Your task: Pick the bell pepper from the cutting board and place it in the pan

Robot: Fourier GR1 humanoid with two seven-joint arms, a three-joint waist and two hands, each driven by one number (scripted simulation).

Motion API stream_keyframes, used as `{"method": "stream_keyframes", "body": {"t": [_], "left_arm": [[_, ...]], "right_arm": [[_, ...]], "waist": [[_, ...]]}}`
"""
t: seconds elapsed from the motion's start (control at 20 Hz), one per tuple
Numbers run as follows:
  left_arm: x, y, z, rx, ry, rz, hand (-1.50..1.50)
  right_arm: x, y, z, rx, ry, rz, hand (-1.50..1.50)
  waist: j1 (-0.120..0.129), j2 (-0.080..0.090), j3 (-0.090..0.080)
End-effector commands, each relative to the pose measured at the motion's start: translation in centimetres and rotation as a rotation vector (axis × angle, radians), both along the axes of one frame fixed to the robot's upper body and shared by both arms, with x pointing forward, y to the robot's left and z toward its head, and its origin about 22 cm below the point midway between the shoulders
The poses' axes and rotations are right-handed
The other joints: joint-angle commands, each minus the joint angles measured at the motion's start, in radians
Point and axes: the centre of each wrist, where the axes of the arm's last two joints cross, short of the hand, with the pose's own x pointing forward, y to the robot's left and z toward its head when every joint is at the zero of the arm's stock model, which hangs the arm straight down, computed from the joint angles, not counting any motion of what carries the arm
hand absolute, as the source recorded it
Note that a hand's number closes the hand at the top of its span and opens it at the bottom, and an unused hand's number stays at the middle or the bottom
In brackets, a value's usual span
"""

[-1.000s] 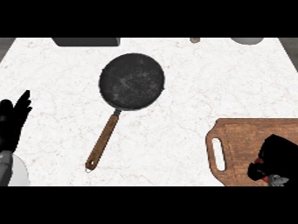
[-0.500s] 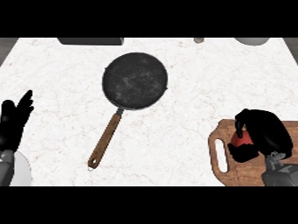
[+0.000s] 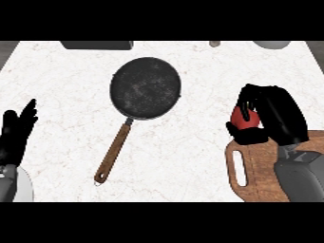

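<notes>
The right robot hand [image 3: 271,118] clenched the red bell pepper [image 3: 245,122] — mostly hidden, apparently lifted — above the cutting board's [image 3: 262,173] upper edge; travelling leftward to the pan [image 3: 145,87], it should stay level before releasing.

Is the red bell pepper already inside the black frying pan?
No, the red bell pepper sits in the right hand, beside the empty black frying pan.

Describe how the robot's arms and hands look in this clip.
Two grey forearms come in from the lower edge, each ending in a black robot hand with fingers and a thumb. The left robot hand is all matte black above a pale grey cuff. The right robot hand is bulkier, on a darker grey forearm. No cables or markings show.
</notes>
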Motion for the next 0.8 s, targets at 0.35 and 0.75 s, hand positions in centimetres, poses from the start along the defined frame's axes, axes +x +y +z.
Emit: {"method": "stream_keyframes", "body": {"t": [0.35,0.75], "left_arm": [[-0.1,0.4,1.2,0.005,-0.016,-0.008,0.00],[0.6,-0.2,1.2,0.029,-0.013,-0.045,0.00]], "right_arm": [[6.4,9.4,1.5,0.180,0.013,0.044,1.50],[11.7,12.9,0.2,0.296,0.080,0.004,1.50]], "waist": [[0.005,0.001,-0.001],[0.041,0.010,0.000]]}}
